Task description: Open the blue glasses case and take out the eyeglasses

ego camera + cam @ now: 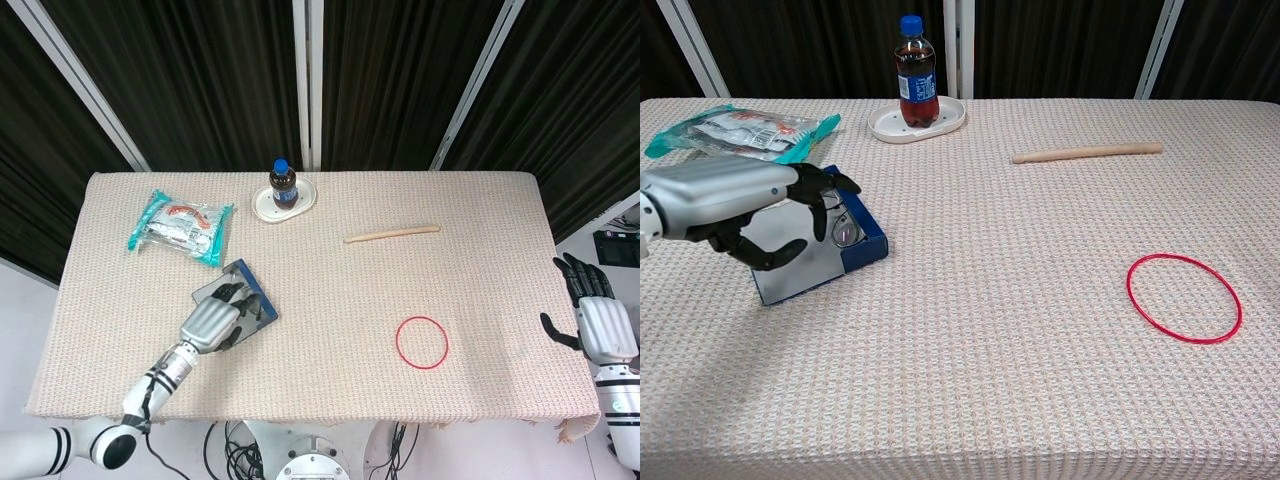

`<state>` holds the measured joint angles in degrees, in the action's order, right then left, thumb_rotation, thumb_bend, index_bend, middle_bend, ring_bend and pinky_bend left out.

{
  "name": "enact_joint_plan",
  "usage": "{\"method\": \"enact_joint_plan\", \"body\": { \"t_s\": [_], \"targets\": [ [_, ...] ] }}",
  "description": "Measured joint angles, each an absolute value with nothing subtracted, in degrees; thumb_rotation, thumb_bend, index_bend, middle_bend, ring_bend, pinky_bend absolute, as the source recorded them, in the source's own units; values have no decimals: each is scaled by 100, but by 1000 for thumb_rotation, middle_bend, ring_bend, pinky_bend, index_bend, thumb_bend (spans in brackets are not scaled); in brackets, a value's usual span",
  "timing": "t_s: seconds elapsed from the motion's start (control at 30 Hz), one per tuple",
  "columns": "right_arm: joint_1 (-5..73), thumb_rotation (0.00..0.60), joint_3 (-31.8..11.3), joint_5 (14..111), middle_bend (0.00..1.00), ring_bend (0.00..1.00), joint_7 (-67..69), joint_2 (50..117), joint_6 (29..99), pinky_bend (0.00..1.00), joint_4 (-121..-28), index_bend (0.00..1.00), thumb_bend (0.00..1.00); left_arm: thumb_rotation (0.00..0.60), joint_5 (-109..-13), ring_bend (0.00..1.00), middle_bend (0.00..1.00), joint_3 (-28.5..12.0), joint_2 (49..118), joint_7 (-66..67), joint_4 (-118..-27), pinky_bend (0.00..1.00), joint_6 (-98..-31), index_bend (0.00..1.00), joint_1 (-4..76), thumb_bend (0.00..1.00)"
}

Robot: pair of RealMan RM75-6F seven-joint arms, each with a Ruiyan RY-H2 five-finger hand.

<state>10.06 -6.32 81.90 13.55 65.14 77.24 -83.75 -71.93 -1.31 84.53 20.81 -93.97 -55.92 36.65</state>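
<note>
The blue glasses case (866, 247) lies open on the left of the table, its grey lid (800, 272) folded flat toward the left. The eyeglasses (845, 232) rest inside against the blue wall. My left hand (735, 200) hangs over the lid with its fingers arched and the thumb apart; the fingertips (830, 196) are just beside the glasses, and nothing is held. From the head view the left hand (212, 322) covers the near half of the case (250, 283). My right hand (598, 322) stays off the table's right edge with its fingers spread.
A cola bottle (917, 85) stands on a white plate (951, 119) at the back. A snack bag (740, 132) lies behind the case. A wooden stick (1087, 153) and a red ring (1184, 297) lie to the right.
</note>
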Motion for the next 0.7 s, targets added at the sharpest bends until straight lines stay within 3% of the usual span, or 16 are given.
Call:
{"method": "enact_joint_plan", "body": {
  "t_s": [0.37,0.7],
  "targets": [
    [1006,600,-643,8200,0,0,1502,6523,7739,0,-8299,0,300,600,-7498,10,331,-162,9031,1757,-8886,90,-5459,77,3786,530],
    [1043,600,-640,8200,0,0,1494,6547,7682,0,-8271,0,299,600,-7515,9,331,-432,9503,1842,-8703,90,-5212,77,4135,533]
  ]
}}
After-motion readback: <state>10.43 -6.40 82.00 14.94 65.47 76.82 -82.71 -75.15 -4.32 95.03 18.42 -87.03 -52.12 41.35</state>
